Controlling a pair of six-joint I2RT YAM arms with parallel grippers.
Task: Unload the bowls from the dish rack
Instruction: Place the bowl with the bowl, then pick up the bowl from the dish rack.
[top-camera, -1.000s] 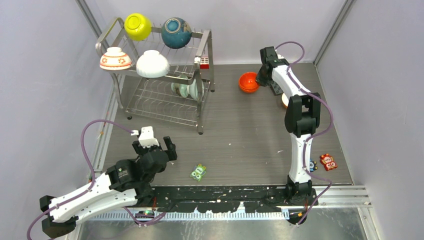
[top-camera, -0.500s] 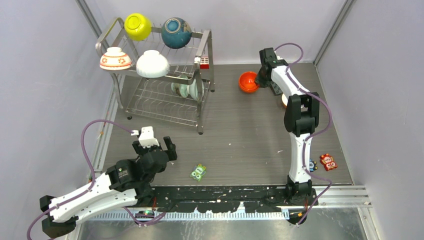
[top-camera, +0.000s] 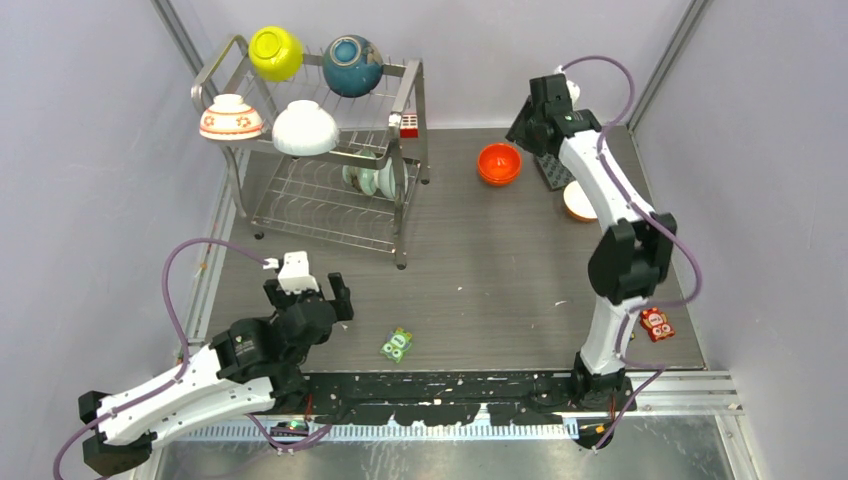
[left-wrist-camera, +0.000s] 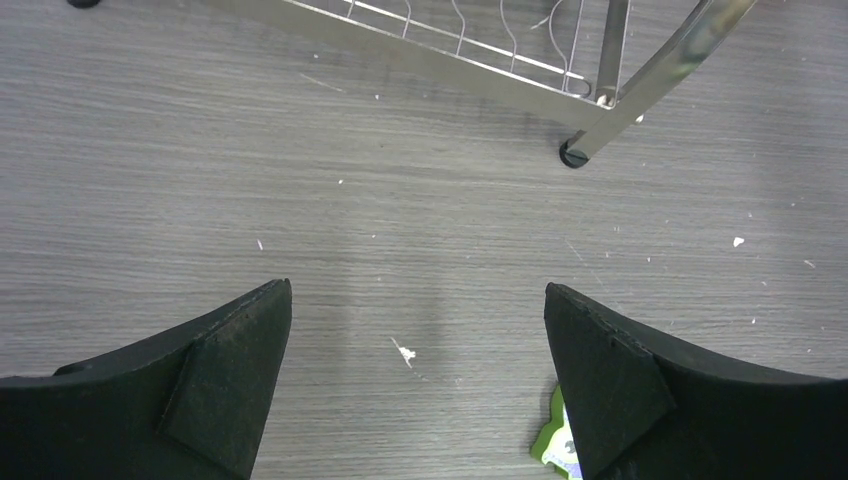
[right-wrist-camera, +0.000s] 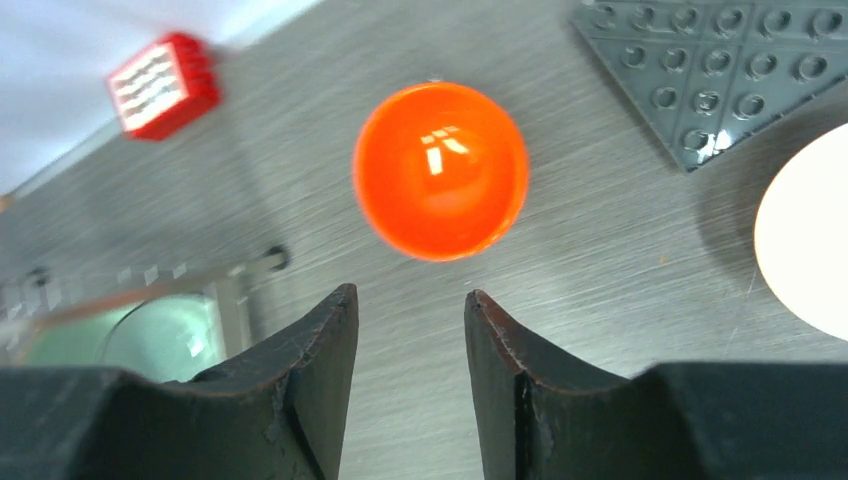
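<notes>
Steel dish rack (top-camera: 320, 212) holds four bowls (top-camera: 305, 128); orange bowl (right-wrist-camera: 441, 170) empty on table (top-camera: 480, 260); left pincer (left-wrist-camera: 417, 295), right pincer (right-wrist-camera: 410, 298) gaping, empty.

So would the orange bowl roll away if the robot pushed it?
Probably not: the orange bowl seems to sit open side up on the table, so it would likely slide. Its shiny glare suggests a smooth, maybe slippery surface. It looks hard, so it should keep its shape, though it might chip if dropped.
</notes>
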